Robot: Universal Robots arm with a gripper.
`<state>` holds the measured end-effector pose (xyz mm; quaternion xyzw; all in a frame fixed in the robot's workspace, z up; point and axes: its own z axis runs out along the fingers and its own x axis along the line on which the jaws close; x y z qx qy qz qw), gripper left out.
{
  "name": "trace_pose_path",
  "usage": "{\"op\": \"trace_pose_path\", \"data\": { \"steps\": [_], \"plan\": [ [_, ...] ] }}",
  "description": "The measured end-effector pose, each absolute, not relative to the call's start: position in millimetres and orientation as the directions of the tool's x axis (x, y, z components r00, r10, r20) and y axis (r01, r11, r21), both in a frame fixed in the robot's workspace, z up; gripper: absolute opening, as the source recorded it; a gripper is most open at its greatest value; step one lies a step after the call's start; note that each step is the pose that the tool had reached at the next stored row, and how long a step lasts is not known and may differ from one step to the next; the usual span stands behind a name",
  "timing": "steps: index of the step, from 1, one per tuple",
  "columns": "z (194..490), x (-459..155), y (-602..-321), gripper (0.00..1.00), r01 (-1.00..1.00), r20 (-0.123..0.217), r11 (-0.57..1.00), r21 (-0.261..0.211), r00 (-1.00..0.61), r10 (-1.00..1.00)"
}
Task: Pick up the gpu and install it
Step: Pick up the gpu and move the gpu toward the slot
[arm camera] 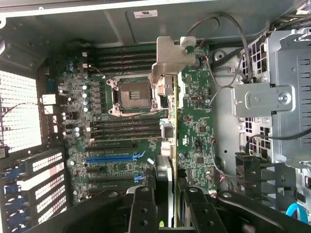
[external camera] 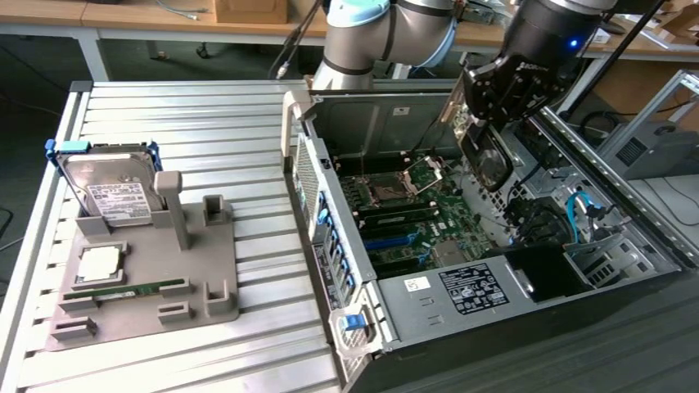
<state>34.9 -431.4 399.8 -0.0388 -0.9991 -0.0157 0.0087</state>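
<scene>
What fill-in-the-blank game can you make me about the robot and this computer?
1. The gripper holds the gpu above the ____ computer case.
2. The gpu's end bracket is ____ in colour.
3. The hard drive stands in the grey tray on the exterior view's ____ side.

Missing words: open, silver, left.
</scene>
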Motion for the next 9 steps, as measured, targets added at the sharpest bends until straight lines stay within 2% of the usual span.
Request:
{"op": "trace_pose_path", "data": {
  "steps": [9],
  "plan": [
    [388.5,42.8,-431.4,0.27,0.039,0.018,0.999,0.027,-0.999,0.038]
  ]
}}
